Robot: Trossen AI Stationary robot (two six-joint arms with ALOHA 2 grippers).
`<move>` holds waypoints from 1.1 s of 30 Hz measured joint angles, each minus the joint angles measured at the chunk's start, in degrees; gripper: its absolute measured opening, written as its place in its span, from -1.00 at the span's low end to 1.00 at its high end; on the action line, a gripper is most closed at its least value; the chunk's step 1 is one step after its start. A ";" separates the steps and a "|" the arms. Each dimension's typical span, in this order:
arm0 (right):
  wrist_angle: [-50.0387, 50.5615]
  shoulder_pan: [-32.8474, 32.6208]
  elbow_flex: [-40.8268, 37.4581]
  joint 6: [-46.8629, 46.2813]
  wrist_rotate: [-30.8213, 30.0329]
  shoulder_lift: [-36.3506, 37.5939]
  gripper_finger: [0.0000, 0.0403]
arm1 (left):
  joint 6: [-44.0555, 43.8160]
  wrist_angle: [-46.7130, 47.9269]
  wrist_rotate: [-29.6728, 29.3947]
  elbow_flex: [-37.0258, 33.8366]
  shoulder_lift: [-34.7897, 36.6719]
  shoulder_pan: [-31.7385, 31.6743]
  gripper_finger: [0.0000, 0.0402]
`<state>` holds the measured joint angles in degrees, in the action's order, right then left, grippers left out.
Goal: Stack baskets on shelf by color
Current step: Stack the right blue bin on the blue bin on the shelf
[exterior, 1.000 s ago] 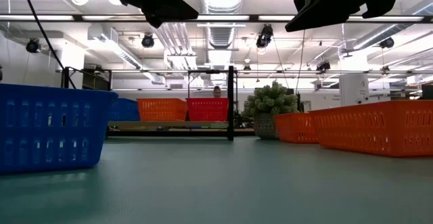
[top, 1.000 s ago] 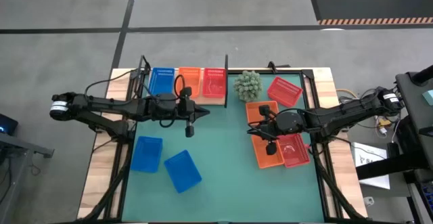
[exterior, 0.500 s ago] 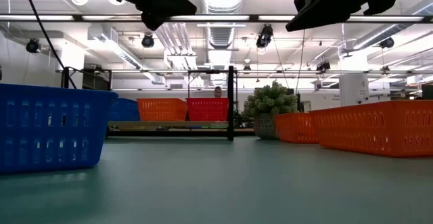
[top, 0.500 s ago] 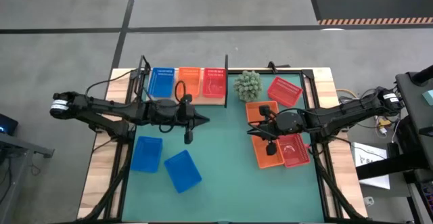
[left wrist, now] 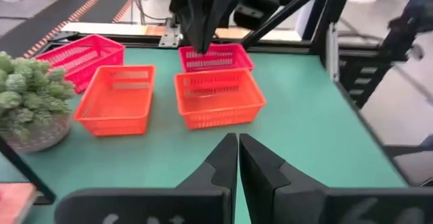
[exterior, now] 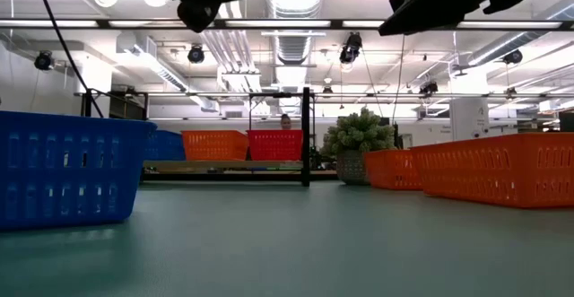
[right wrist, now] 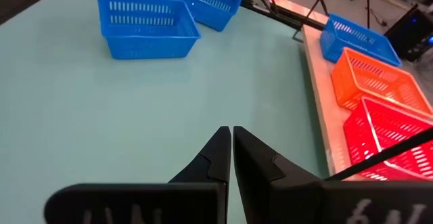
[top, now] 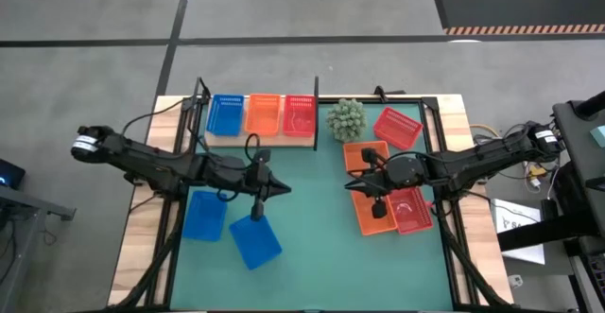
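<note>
Blue, orange and red-pink baskets (top: 264, 113) with slotted sides were lined on the pale wooden shelf (top: 260, 139), which was ended by a black post (top: 315, 114). Two blue baskets (top: 254, 239) were seen on the green mat (top: 312, 247), beside orange and red-pink ones (top: 371, 211) and a spiky green plant (top: 346, 119).

From where I stand, nothing here can be read: no lettering, label, brand, number or sign shows on any of the baskets, the shelf, the arms or the table.
</note>
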<state>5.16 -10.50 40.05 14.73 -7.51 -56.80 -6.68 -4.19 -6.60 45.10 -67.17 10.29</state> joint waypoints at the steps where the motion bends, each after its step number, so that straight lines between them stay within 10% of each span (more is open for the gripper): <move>1: -0.04 0.00 0.00 0.44 0.00 0.00 -0.95 | 0.85 0.15 -0.28 -0.11 -0.07 -0.03 -1.00; 33: -1.72 0.02 0.00 3.15 0.04 0.00 -0.95 | -18.99 -7.26 -4.59 2.36 -10.73 12.90 -1.00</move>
<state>3.44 -10.48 40.05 17.87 -7.46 -56.80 -25.68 -11.46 -11.19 47.45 -77.90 23.20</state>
